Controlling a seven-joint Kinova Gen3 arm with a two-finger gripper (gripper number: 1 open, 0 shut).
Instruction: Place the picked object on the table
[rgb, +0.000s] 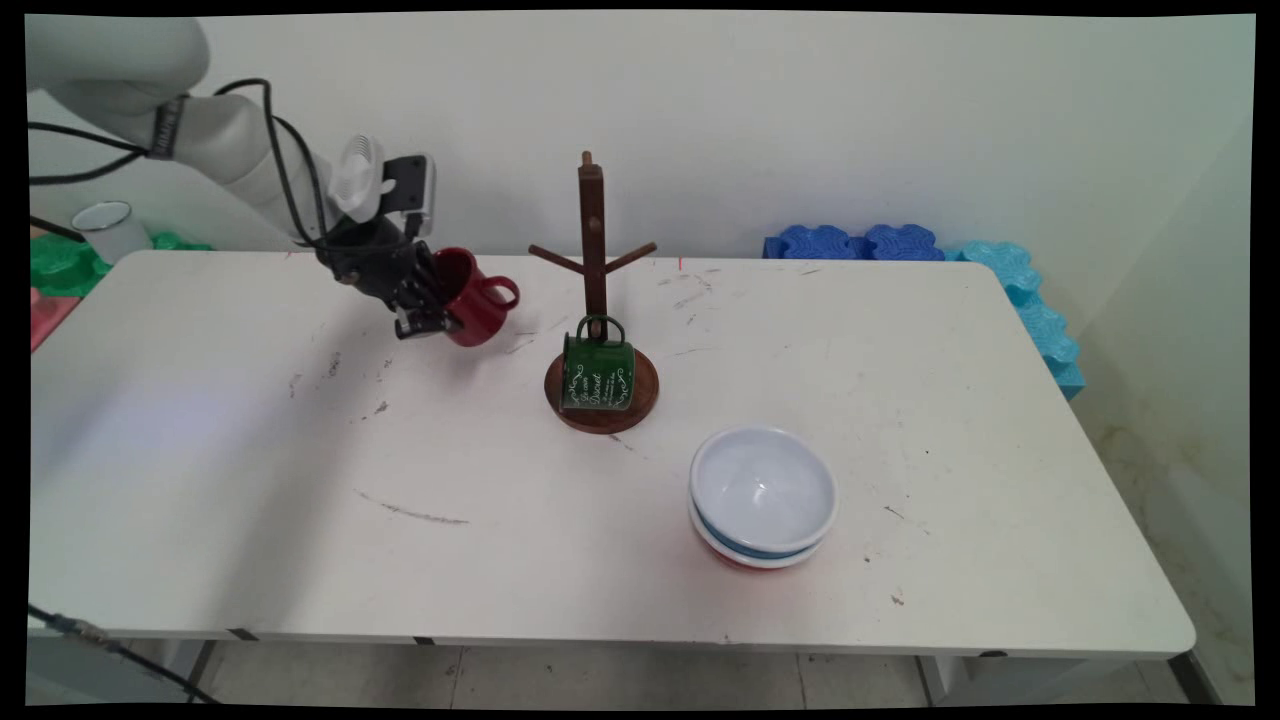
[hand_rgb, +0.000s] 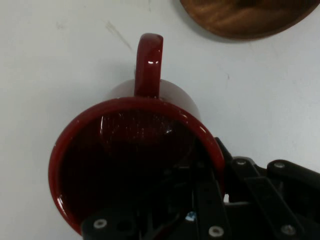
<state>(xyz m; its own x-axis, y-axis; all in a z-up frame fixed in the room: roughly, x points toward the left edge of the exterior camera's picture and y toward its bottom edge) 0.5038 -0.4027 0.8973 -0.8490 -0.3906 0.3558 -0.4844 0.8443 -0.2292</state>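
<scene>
Glossy dark red mug (rgb: 478, 297) in the black gripper (rgb: 425, 318), red inside too; white arm (rgb: 150, 95), black cables (rgb: 285, 160). Dark green mug (rgb: 597, 373) with white scrolled lettering on the brown wooden mug stand (rgb: 592, 240). Pale blue-white bowl (rgb: 764, 490) stacked over a blue band and red rim. White desk (rgb: 250, 480), grey scuffs. Blue and turquoise foam blocks (rgb: 900, 243) past the far right corner

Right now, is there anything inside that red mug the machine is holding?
One gripper finger reaches inside the red mug, pinching its rim. No liquid or object shows; the finger and shadow hide part of the bottom.
</scene>
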